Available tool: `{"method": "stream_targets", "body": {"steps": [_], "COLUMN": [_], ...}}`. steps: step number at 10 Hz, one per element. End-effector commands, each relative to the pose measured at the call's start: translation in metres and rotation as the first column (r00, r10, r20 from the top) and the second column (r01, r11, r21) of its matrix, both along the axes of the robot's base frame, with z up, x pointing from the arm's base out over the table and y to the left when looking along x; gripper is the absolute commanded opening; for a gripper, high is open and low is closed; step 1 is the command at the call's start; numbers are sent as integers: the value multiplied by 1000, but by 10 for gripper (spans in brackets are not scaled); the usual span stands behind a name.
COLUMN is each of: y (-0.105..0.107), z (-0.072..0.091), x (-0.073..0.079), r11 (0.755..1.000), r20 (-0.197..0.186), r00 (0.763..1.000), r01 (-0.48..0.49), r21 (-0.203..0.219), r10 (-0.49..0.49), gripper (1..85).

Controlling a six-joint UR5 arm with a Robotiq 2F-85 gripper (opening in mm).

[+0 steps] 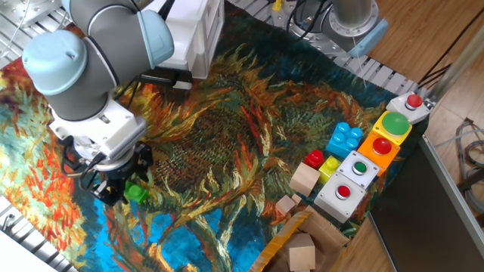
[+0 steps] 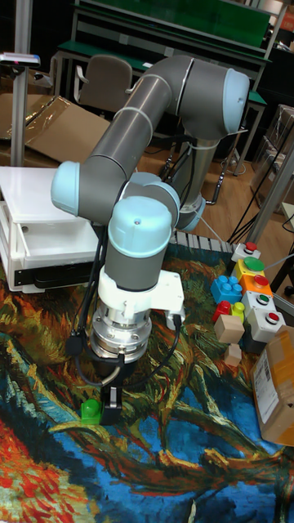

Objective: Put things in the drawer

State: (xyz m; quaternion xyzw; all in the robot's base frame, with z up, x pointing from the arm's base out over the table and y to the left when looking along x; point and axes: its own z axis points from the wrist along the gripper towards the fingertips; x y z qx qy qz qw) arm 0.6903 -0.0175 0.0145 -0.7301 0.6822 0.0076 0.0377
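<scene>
A small bright green brick (image 1: 137, 193) lies on the painted cloth at the front left, and it shows in the tall fixed view as the green brick (image 2: 90, 410). My gripper (image 1: 119, 187) hangs straight down over it, low on the cloth, with one dark finger (image 2: 112, 399) close beside the brick. The jaws look open, and the brick rests on the cloth. The white drawer (image 2: 57, 245) sits in the white cabinet (image 1: 189, 38) at the back left, well away from the gripper. Its knob is visible.
At the right edge stand a blue brick (image 1: 346, 138), a red brick (image 1: 314, 159), a yellow brick (image 1: 330, 165), two wooden blocks (image 1: 305, 180) and a row of button boxes (image 1: 359, 174). A cardboard box (image 1: 302, 245) sits at the front right.
</scene>
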Motion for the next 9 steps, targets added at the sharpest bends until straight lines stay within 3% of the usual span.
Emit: {"method": "stream_targets", "body": {"steps": [1,9], "y": [4,8], "z": [0,-7], "x": [1,5], "r11": [1000,999], "r20": [1,-8], "r00": [1000,999], "r01": [10,31], "r21": [18,39], "r10": [-10,-31], "gripper": [570,547]}}
